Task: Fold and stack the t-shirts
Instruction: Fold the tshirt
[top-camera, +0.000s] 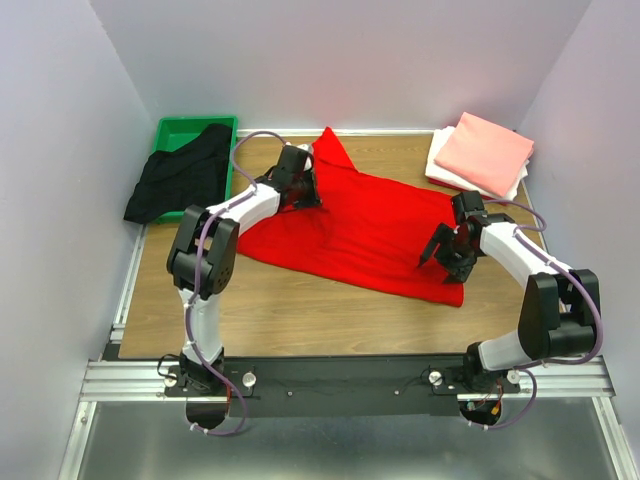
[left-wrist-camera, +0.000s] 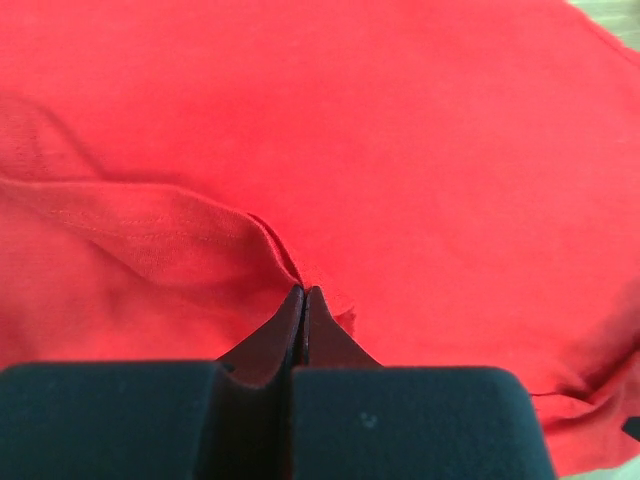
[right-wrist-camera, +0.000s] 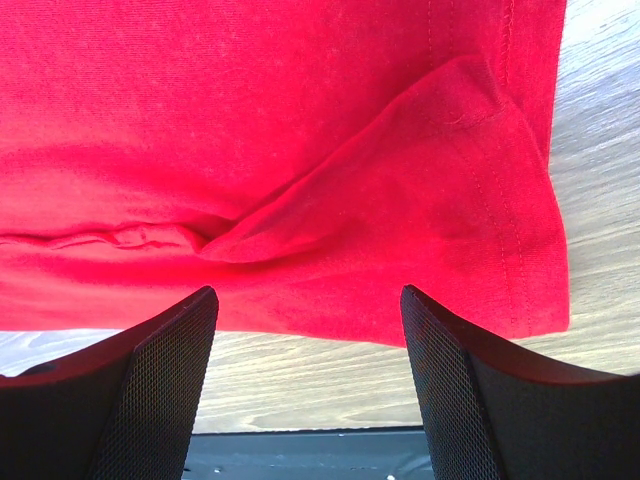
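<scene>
The red shirt is lying spread out, somewhat rumpled, across the middle of the table, running from the far middle down toward the right side, with one pointed part reaching toward the far edge. The left gripper is holding up the shirt's far left part. In the left wrist view its jaws are sitting tight together at, pinching a small pucker of the red shirt where a hemmed fold is running in from the left.

The right gripper is hanging over the shirt's right near part, its jaws standing wide and holding nothing. In the right wrist view the gripper is framing the hem of the red shirt, where a flap is lying folded over near the corner and bare wood is showing beyond it. Whether the fingers are touching the cloth I cannot tell.

The black shirt is lying crumpled, half in the green bin at the far left corner and spilling over its near side. At the far right corner the pink shirt is sitting folded on top of the folded white shirt.
</scene>
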